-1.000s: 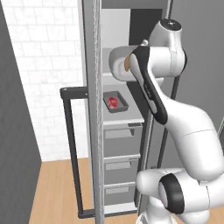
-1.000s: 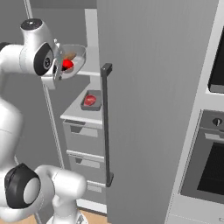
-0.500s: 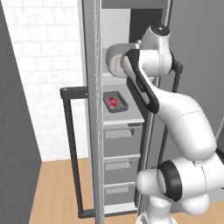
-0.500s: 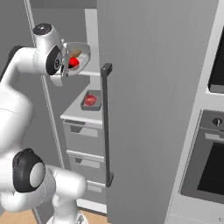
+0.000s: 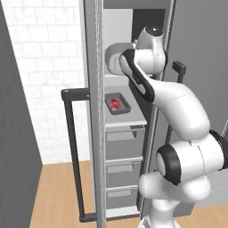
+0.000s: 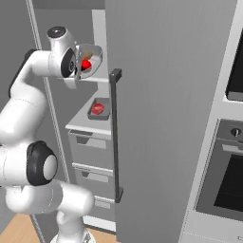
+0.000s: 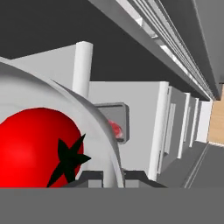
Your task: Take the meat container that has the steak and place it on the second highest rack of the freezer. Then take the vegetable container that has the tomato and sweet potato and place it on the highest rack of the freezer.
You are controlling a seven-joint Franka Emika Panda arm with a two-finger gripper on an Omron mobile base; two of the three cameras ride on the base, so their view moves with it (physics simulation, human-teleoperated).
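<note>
My gripper (image 6: 79, 66) is shut on the rim of the vegetable container (image 6: 91, 59), a clear round bowl held tilted on its side inside the open freezer. The red tomato (image 6: 86, 64) lies in it, with an orange-brown sliver of sweet potato (image 6: 88, 54) above. In the hand view the tomato (image 7: 39, 146) sits inside the bowl. The bowl (image 5: 116, 60) hangs just over an upper rack (image 5: 116, 77). Below it, the dark meat container (image 5: 118, 103) with the red steak (image 6: 98, 108) rests on the shelf above the drawers.
Grey drawers (image 5: 123, 141) stack under the steak's shelf. The open freezer door with its dark bar handle (image 5: 71, 151) stands on the left. A tall grey door with a handle (image 6: 115, 133) flanks the right, and an oven (image 6: 223, 175) lies beyond it.
The hand has carried the vegetable container further in towards the freezer's upper rack. The meat container has stayed where it was.
</note>
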